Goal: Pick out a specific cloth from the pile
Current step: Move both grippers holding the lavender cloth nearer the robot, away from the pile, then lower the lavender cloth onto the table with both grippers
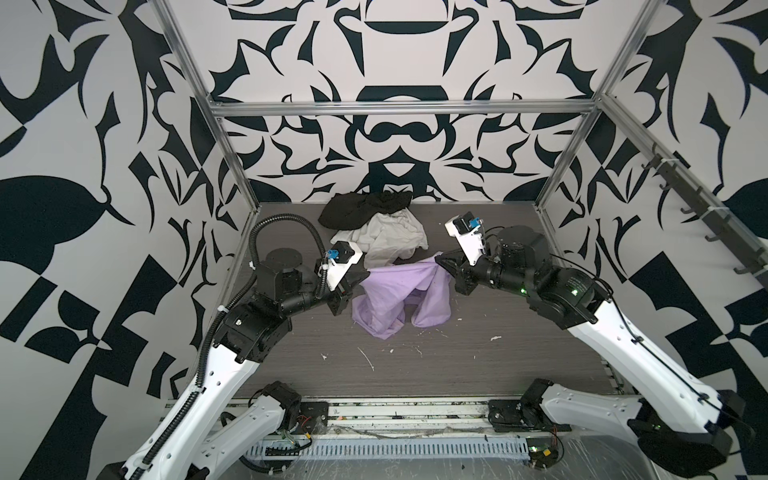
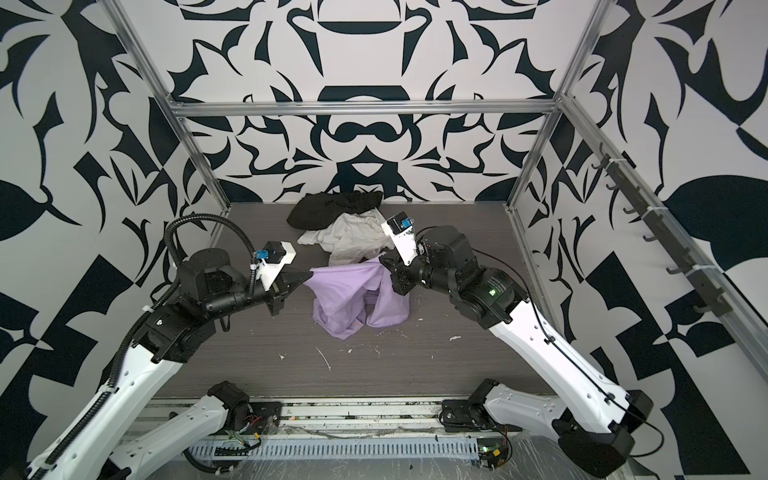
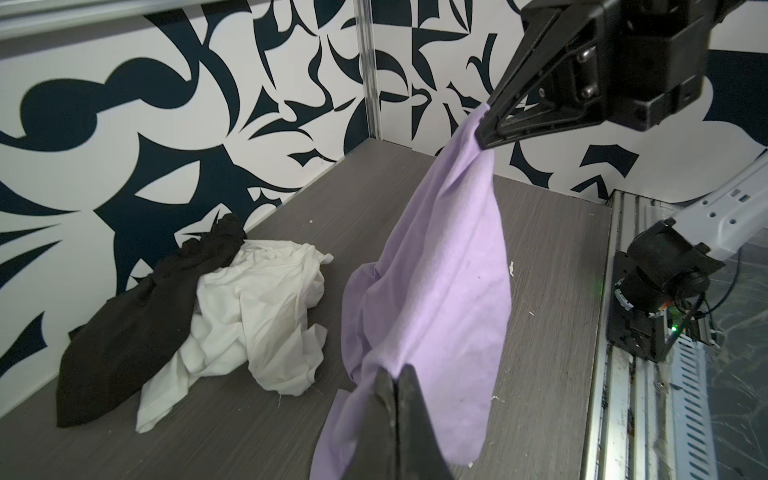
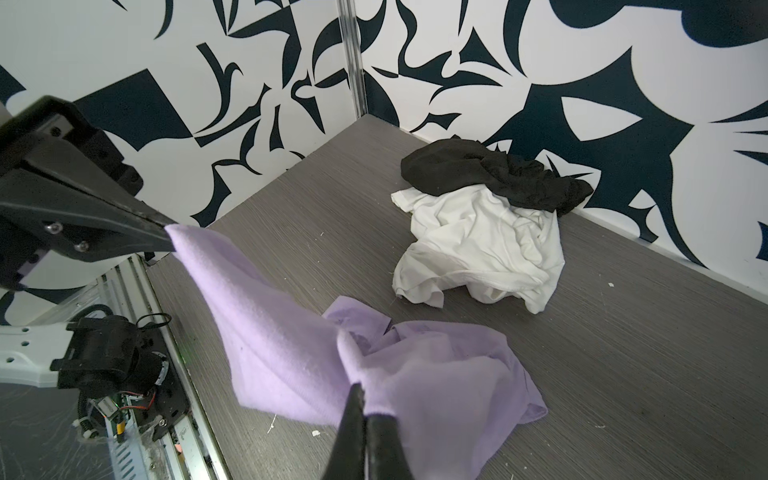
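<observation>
Left pincer [image 1: 368,273] is pressed shut on one corner of the lavender cloth [image 1: 390,299]. The right pincer [image 1: 436,258] is pinched on the opposite corner, and both wrist views show fabric clamped right at the tips.

The cloth sits mid-frame in both top views. Its upper edge is strung between my two pincers and the rest droops in two lobes, with the lower folds resting on the table [image 1: 498,353].

The pile [image 1: 382,222] is above it in frame, against the back wall: a white cloth [image 1: 395,245] with a black cloth [image 1: 361,208] lapped over its far side. In the top views the lavender's upper right corner looks just beside the white hem. The left wrist view shows bare table between them, so I read them as apart.

Handling, my judgement:
- **Feel:** light, limp, thin knit with no stiffness. It will sag and swing with any arm move.
- **Risk:** not fragile or slick, but a small corner bite could creep out if I jerk it.
- **Where to hold:** the corners or hem, as I have it now. The doubled edge gives the tips more to bite than a single layer mid-panel.

The pick looks mostly done, though the lower folds are not yet off the table.
</observation>
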Controlling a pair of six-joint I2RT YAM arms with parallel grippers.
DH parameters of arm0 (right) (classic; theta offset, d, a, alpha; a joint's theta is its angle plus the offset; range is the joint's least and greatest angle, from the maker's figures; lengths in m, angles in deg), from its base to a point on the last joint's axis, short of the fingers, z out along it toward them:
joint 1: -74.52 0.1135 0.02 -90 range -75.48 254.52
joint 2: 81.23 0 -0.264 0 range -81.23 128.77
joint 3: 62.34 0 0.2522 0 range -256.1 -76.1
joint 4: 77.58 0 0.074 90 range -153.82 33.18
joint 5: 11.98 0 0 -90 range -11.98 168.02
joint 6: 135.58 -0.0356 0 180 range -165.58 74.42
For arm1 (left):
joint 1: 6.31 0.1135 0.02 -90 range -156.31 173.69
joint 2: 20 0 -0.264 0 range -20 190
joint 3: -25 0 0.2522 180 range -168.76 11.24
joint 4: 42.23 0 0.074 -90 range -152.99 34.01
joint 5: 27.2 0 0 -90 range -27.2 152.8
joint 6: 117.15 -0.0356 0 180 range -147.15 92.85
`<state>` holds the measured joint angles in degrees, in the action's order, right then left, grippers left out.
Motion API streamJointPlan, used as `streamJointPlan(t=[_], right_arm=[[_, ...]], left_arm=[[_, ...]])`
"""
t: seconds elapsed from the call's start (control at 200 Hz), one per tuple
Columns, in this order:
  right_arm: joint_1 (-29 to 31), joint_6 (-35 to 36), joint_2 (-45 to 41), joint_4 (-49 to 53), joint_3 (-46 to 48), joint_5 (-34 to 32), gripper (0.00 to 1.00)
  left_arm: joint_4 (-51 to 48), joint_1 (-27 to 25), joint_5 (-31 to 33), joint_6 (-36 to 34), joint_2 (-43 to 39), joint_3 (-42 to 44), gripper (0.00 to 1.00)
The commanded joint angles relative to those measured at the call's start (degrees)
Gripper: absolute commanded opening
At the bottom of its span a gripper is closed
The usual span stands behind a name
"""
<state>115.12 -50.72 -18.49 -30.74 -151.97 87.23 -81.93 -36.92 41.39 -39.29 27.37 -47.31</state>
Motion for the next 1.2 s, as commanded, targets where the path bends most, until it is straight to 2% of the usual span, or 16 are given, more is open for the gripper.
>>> streamJointPlan(t=[0.0,0.345,0.76,0.96,1.195], right_arm=[[-0.25,1.19,0.14,-0.54,-0.32,-2.02,0.0],[-0.3,1.7,0.06,4.88,-0.16,-1.12,0.0],[-0.67,3.81,4.83,3.65,1.31,-5.5,0.0],[-3.02,3.69,7.19,1.05,3.11,-3.17,0.0],[-8.62,3.44,10.03,-3.14,5.39,2.1,0.0]], left_arm=[[-0.69,0.12,0.93,1.94,-1.09,1.12,0.0],[-2.72,0.11,1.55,6.02,-3.51,2.59,0.0],[-1.41,0.11,5.92,7.84,-0.71,7.79,0.0],[-1.26,0.12,7.97,7.4,0.98,8.8,0.0],[1.56,0.15,9.39,4.95,3.61,10.32,0.0]])
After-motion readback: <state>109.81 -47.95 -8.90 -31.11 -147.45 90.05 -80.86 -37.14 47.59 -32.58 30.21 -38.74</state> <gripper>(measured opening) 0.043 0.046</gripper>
